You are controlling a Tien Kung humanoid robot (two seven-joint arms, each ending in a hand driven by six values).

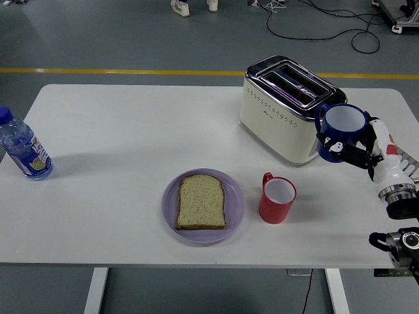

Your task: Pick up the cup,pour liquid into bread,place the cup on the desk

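We see the right hand (359, 152) at three o'clock, its fingers (346, 156) wrapped around a blue cup (342, 131) held upright above the white surface (131, 131), just in front of the cream toaster (288, 108). The cup's white inside faces up, its handle toward the toaster. At six o'clock a slice of bread (201, 202) lies flat on a lilac plate (234, 212). Just beside the plate, toward three o'clock, stands a red mug (277, 198). At nine o'clock, well apart from the rest, a water bottle (22, 148) stands near the surface's edge.
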